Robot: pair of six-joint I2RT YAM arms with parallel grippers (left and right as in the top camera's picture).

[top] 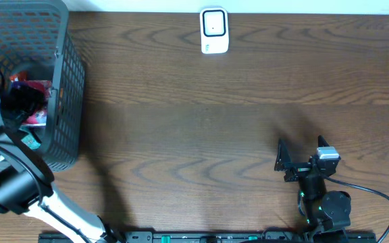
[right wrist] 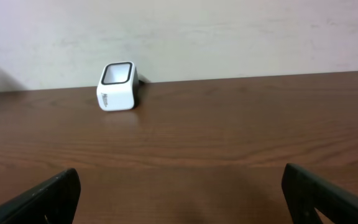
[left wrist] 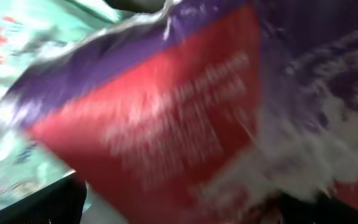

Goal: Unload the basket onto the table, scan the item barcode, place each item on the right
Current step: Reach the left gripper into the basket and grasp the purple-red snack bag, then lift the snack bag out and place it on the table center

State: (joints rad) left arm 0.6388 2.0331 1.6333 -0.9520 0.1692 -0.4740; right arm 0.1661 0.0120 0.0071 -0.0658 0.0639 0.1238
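Red-and-purple packet (left wrist: pixel 166 137) down in basket (top: pixel 69 81), upper left, under left tool (top: pixel 22 101), spread wide. Right tool (right wrist: pixel 179 196) apart, idle lower right. Probably light, crinkly, slippery: pinch a flat edge.

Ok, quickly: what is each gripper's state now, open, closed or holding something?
Left gripper: open, inside the basket over the red packet, no grip seen.
Right gripper: open and empty, above the table.
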